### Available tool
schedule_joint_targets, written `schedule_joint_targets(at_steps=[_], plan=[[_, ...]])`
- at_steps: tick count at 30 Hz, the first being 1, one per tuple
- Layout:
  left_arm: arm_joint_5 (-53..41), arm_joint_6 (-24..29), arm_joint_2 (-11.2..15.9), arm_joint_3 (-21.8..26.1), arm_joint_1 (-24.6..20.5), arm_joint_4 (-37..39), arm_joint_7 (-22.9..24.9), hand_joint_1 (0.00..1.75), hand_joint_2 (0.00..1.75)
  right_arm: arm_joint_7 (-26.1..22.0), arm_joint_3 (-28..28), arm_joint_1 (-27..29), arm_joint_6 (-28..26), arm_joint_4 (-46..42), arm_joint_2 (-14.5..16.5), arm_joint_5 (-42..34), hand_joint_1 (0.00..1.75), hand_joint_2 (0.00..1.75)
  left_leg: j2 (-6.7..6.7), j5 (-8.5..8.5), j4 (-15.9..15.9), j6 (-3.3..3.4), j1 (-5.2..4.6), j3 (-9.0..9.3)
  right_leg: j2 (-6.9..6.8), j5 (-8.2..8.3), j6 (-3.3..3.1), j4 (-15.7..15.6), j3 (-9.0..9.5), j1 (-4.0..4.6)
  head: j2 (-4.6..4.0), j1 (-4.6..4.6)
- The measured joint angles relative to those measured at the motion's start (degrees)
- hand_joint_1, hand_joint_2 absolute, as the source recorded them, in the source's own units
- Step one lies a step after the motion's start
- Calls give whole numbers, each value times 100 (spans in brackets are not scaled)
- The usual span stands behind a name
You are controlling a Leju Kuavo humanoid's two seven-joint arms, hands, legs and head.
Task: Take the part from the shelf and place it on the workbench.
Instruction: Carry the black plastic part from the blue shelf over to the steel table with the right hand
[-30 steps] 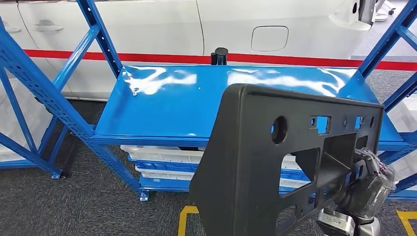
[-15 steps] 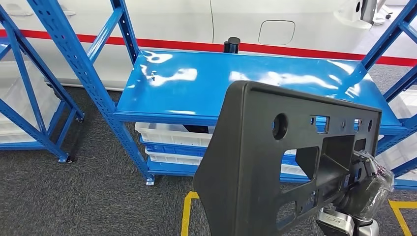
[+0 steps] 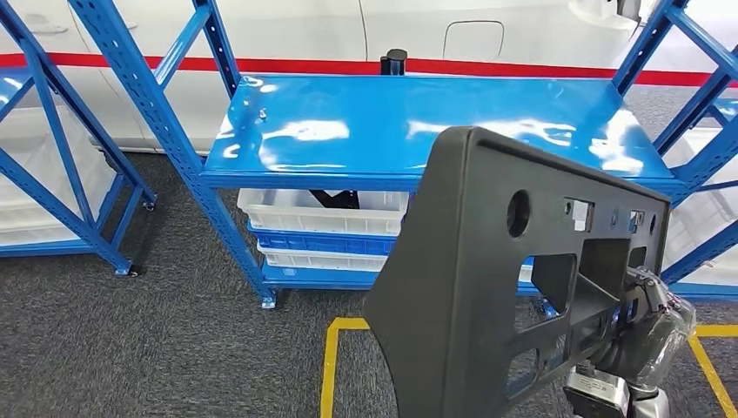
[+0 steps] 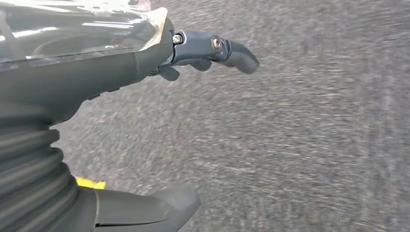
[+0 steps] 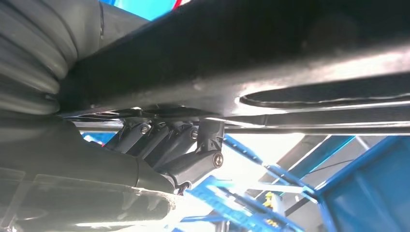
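Observation:
A large black plastic part [image 3: 487,279] with round and square cut-outs stands tilted in front of me, low in the head view. My right hand [image 3: 644,326] grips its right edge; in the right wrist view the dark fingers [image 5: 169,145] curl under the part's black rim [image 5: 251,63]. My left hand [image 4: 145,63] hangs over grey carpet with its fingers [image 4: 217,50] spread and nothing in it. The blue shelf [image 3: 418,126] lies beyond the part, its top bare and glossy.
White and blue bins [image 3: 326,231] are stacked under the shelf top. A second blue rack [image 3: 61,148] stands at the left. A white car body with a red stripe [image 3: 348,64] runs behind. Yellow floor tape [image 3: 332,357] marks the grey carpet.
The whole picture has shifted: the camera has moved and the shelf now lies higher and farther off. The black part stays in my right hand, its near left end a little higher and to the right.

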Motion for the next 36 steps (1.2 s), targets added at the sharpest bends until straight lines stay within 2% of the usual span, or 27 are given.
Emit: schedule_joint_targets(at_steps=[1,2,3,4,5,7,9,11,12,13,14,16,17,18,19,21,23,24,25,27,28,29,31,32,33,34,36], plan=[[-13,-4,3,-1,1,1,-5,0,175,1,-3,10,0,0,5,-3,166,175,0,-214,375,-34,24,-53,-4,65,1,11,-74,2,0,-1],[-27,-7,6,-3,1,1,-15,0,175,0,-8,26,0,0,10,-11,166,175,0,-275,654,-63,46,-54,-8,127,13,31,-157,3,0,-2],[-35,-7,8,-4,1,1,-27,0,175,-4,-18,49,0,0,15,-27,166,175,1,-205,776,-83,66,13,-11,182,30,60,-242,2,0,-3],[-37,-5,9,-5,0,1,-39,0,175,-10,-34,78,0,-1,21,-50,166,175,2,-56,683,-91,84,184,-13,226,54,102,-328,-3,0,-3],[-38,-2,11,-5,0,1,-50,0,175,-20,-54,110,0,-3,25,-81,166,175,1,85,403,-88,97,446,-14,260,81,152,-421,-9,0,-5],[-38,4,15,-5,-7,1,-67,0,175,-49,-96,175,0,-13,29,-154,166,175,-6,113,-397,-53,94,1034,-18,308,145,255,-569,-5,0,-3],[-32,11,16,-6,-10,1,-92,0,175,-95,-132,234,0,-28,34,-234,166,175,-12,-1,-846,-9,53,1287,-30,378,237,305,-657,-3,0,-1],[-9,24,16,-4,-6,2,-117,0,175,-134,-163,290,0,-44,41,-296,166,175,5,42,-917,79,33,1232,-37,442,326,325,-715,-12,0,-1],[8,33,16,-2,-4,2,-130,0,175,-144,-175,314,0,-51,44,-314,166,175,22,93,-940,138,38,1185,-30,388,337,382,-769,-15,0,0],[35,44,15,3,-3,3,-143,0,175,-149,-183,330,0,-56,44,-324,166,175,41,156,-963,204,47,1124,-19,244,326,531,-843,-12,0,8],[58,54,10,11,-3,4,-158,0,175,-151,-189,336,0,-58,43,-328,166,175,59,223,-978,247,58,1049,-4,6,299,802,-944,-13,0,16],[88,63,4,30,-5,5,-179,0,175,-152,-191,338,0,-57,41,-325,166,175,79,348,-976,273,51,888,17,-459,263,1506,-1129,-14,1,31],[91,63,0,39,-5,5,-186,0,175,-152,-192,336,0,-57,41,-322,166,175,88,417,-973,266,50,806,21,-556,290,1800,-1159,-17,1,30],[93,63,-2,45,-5,5,-192,0,175,-154,-195,336,0,-56,42,-321,166,175,96,484,-968,256,51,725,22,-523,347,1933,-1114,-24,1,30],[92,64,-4,50,-5,5,-197,0,175,-158,-202,335,0,-56,43,-321,166,175,100,554,-962,240,55,642,22,-394,421,1887,-980,-36,0,30],[87,68,-6,55,-5,5,-203,0,175,-165,-227,334,0,-59,50,-319,166,175,95,676,-940,187,61,489,26,-135,531,1240,-457,-72,0,32],[79,75,-5,56,-6,5,-211,0,175,-168,-252,334,0,-66,60,-311,166,175,88,791,-905,120,43,385,52,-167,501,383,89,-66,1,32],[75,79,-2,56,-6,5,-217,0,175,-168,-261,339,0,-68,67,-307,166,175,84,851,-897,93,31,353,66,-235,462,136,217,-53,1,33],[74,80,0,56,-3,6,-221,0,175,-169,-272,347,0,-69,73,-303,166,175,79,909,-896,72,25,334,77,-268,419,43,240,-33,1,31],[73,81,11,57,8,13,-224,0,175,-169,-288,359,0,-68,86,-307,166,175,64,877,-855,28,43,274,66,-219,327,82,130,-67,0,32],[73,81,15,58,13,16,-224,0,175,-168,-293,362,0,-68,91,-308,166,175,57,715,-736,1,56,225,55,-176,260,98,78,-81,0,31],[73,82,17,59,16,19,-224,0,175,-168,-296,362,0,-69,96,-310,166,175,51,449,-491,-24,69,150,43,-125,192,104,20,-90,0,28],[73,81,16,58,17,22,-224,0,175,-168,-303,363,0,-70,101,-308,166,175,40,-127,258,-59,79,-20,24,-21,103,119,-88,-47,0,25],[73,80,15,58,17,25,-224,0,175,-169,-307,364,0,-70,104,-310,166,175,34,-282,609,-61,79,-73,19,33,86,134,-156,-21,0,24],[72,80,14,58,16,26,-224,0,175,-171,-313,364,0,-70,107,-316,166,175,30,-298,807,-49,78,-57,17,83,77,156,-228,4,0,24],[72,80,14,58,16,27,-225,0,175,-175,-321,364,0,-70,110,-334,166,175,26,-210,811,-21,72,49,17,126,74,185,-308,29,0,24],[73,76,25,58,15,28,-233,0,175,-194,-340,366,0,-70,115,-387,166,175,4,57,227,111,32,550,23,191,70,238,-435,61,0,23]])
